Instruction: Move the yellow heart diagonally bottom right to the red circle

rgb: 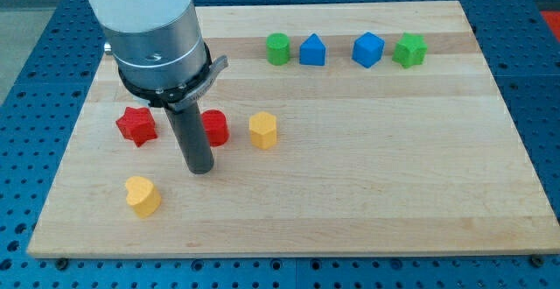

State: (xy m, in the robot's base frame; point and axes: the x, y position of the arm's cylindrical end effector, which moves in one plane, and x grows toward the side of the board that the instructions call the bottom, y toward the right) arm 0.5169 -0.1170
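Note:
The yellow heart [142, 194] lies near the view's bottom left of the wooden board [367, 184]. The red circle [214, 128] sits up and to the right of it, partly hidden behind my rod. My tip [201, 171] rests on the board just below the red circle, to the right of and slightly above the yellow heart, a short gap from it. A red star [136, 125] lies left of the rod. A yellow hexagon [262, 130] lies right of the red circle.
Along the view's top stand a green cylinder [278, 49], a blue block with a pointed top [312, 51], a blue block [368, 50] and a green star-like block [409, 51]. The arm's grey body [153, 26] looms over the top left.

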